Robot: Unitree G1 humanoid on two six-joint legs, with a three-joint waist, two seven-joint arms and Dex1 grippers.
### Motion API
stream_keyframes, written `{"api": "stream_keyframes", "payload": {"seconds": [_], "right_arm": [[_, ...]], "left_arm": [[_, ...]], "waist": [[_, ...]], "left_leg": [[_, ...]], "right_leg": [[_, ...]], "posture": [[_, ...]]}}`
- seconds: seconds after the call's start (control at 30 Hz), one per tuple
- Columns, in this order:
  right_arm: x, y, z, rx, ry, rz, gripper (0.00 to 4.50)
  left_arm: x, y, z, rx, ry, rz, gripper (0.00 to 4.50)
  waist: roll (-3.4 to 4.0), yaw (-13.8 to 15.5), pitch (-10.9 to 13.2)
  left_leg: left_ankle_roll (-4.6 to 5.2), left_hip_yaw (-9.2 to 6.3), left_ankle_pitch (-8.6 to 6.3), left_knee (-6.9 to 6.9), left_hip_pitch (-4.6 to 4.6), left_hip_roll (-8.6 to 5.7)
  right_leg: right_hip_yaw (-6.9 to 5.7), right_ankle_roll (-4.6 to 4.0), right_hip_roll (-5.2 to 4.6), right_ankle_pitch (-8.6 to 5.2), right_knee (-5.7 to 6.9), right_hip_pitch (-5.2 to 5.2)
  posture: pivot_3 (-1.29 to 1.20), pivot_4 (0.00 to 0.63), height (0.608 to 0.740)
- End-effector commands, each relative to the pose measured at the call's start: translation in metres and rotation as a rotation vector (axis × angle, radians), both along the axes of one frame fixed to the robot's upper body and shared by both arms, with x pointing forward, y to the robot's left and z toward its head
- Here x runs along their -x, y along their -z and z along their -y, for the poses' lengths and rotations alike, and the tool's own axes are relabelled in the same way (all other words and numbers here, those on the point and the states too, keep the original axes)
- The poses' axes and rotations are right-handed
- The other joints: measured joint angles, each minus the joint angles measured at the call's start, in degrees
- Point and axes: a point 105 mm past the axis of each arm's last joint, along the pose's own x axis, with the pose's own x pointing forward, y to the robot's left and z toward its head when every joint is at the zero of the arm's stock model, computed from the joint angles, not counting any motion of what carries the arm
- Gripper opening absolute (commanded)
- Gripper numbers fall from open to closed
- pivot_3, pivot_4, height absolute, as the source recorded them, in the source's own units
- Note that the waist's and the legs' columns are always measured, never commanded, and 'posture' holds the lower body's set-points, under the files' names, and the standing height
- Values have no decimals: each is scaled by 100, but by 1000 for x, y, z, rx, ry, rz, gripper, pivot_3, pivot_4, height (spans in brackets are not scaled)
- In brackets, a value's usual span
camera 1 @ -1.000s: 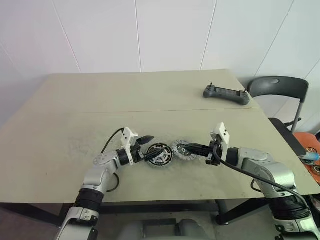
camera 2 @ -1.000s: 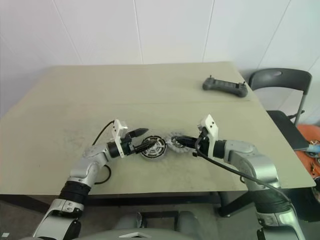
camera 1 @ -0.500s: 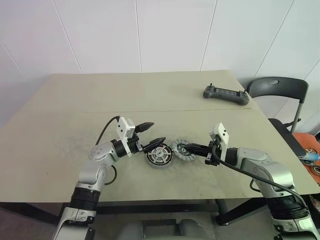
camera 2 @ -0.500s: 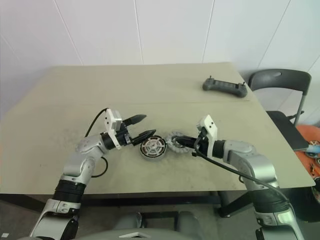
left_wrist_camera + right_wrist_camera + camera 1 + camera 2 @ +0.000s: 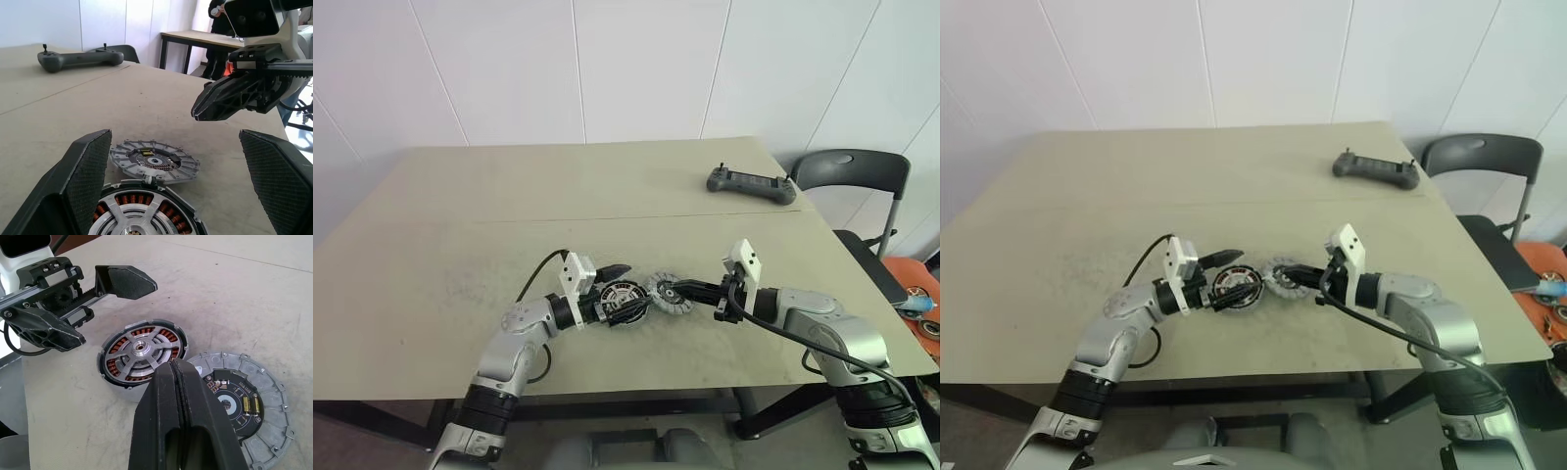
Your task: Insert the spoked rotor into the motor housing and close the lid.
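The motor housing (image 5: 625,299), a round puck with copper windings under pale spokes, lies on the table (image 5: 460,225) near its front. The lid, a flat silver disc with a ribbed rim, rests against the housing's right edge, its dark centre facing up. My left gripper (image 5: 626,290) is open, its fingers above the housing (image 5: 142,215), not squeezing it. My right gripper (image 5: 177,366) is shut and empty, its tip low over the spot where the lid (image 5: 244,401) meets the housing (image 5: 142,350).
A grey handheld controller (image 5: 751,184) lies at the table's far right. A dark chair (image 5: 854,171) stands beyond the right edge. A black cable loops on the table behind my left wrist (image 5: 540,272).
Half a second ago my left gripper was raised and off to the housing's left. It has come back right and down, and its open fingers are above the housing again. The right gripper has stayed put.
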Motion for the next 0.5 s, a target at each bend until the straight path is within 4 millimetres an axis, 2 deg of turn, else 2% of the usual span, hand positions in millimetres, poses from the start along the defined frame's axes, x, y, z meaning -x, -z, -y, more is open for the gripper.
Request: {"api": "stream_keyframes", "payload": {"seconds": [0.03, 0.3, 0.43, 0.5], "right_arm": [[-3, -10, -3, -12, -7, 39, 0], [-4, -10, -4, -12, -7, 39, 0], [-4, -10, -4, -10, -7, 40, 0], [-4, -10, -4, -9, -6, 40, 0]], "left_arm": [[-3, -14, 0, -17, -19, 87, 4454], [-28, -13, -19, -27, -123, 92, 4454], [-44, -22, -33, 8, -185, 91, 4454], [-49, -27, -38, 12, -199, 107, 4041]], "waist": [[0, 0, 0], [0, 1, 0], [0, 1, 0], [0, 2, 0]], "left_leg": [[0, 0, 0, 0, 0, 0], [0, 0, 0, 4, 1, -1], [0, 0, 0, 2, 1, -1], [0, -1, 0, 3, 1, -1]], "right_leg": [[0, 0, 0, 0, 0, 0], [0, 0, 1, 0, 2, 2], [0, 2, 2, 1, 2, 1], [-1, 3, 3, 2, 4, 0]], "posture": [[0, 0, 740], [0, 0, 740], [0, 0, 740], [0, 0, 740]]}}
